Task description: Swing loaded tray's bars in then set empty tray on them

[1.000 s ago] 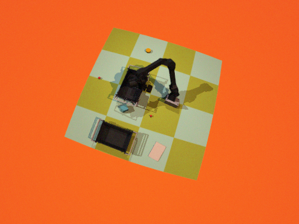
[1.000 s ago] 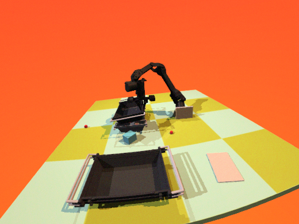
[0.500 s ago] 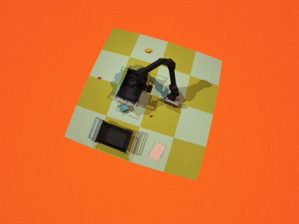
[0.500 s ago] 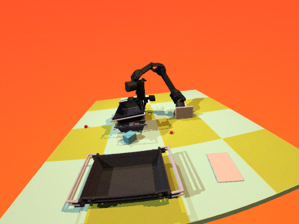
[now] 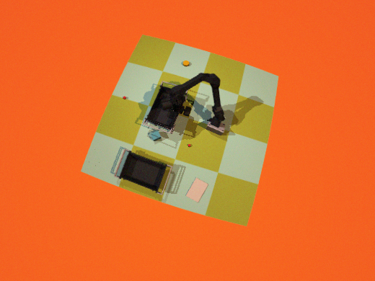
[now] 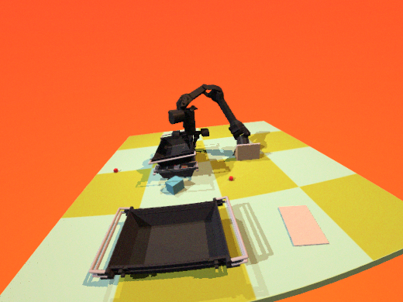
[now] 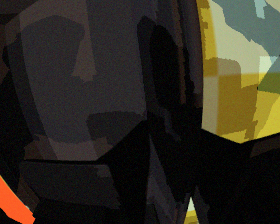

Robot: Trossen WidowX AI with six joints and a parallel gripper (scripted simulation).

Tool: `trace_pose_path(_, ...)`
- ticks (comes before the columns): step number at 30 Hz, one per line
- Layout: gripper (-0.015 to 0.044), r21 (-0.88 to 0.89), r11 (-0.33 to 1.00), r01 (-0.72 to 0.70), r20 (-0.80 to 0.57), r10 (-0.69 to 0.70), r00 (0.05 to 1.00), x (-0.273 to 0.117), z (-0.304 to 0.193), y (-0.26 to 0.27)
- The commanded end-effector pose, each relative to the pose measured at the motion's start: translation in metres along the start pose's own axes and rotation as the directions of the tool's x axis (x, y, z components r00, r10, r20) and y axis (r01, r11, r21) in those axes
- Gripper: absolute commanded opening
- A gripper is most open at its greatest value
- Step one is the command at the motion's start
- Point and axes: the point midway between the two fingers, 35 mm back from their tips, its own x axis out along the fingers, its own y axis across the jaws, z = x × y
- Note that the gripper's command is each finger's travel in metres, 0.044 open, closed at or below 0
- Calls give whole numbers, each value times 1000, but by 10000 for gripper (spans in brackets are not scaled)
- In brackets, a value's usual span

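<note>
The loaded tray (image 6: pixel 176 173) stands below a second black tray, with a few small blocks (image 6: pixel 184 166) visible in the gap at its near end. The empty tray (image 5: pixel 155 107) (image 6: pixel 175 157) (image 7: pixel 100 65) is over it, slightly tilted, its right side higher in the exterior view. My gripper (image 5: pixel 181 108) (image 6: pixel 194 136) (image 7: pixel 159 125) is shut on the empty tray's long right wall. The empty tray's near bar (image 6: pixel 172 159) is swung outward. How the loaded tray's bars lie, and whether the trays touch, is mostly hidden.
Another empty black tray (image 5: pixel 144 185) (image 6: pixel 170 268) stands at the near side with its bars out. A teal block (image 5: pixel 154 136) (image 6: pixel 175 185) lies close to the stack. A pink sheet (image 5: pixel 197 189) (image 6: pixel 304 225), two red balls and an orange disc (image 5: pixel 185 63) are also there.
</note>
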Motion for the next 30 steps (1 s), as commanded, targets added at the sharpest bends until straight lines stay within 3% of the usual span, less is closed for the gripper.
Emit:
trace_pose_path(1, 0, 6, 1000, 22, 3, -22, 1000, 4, 4, -2)
trace_pose_path(30, 0, 6, 1000, 22, 3, -22, 1000, 14, 5, -5)
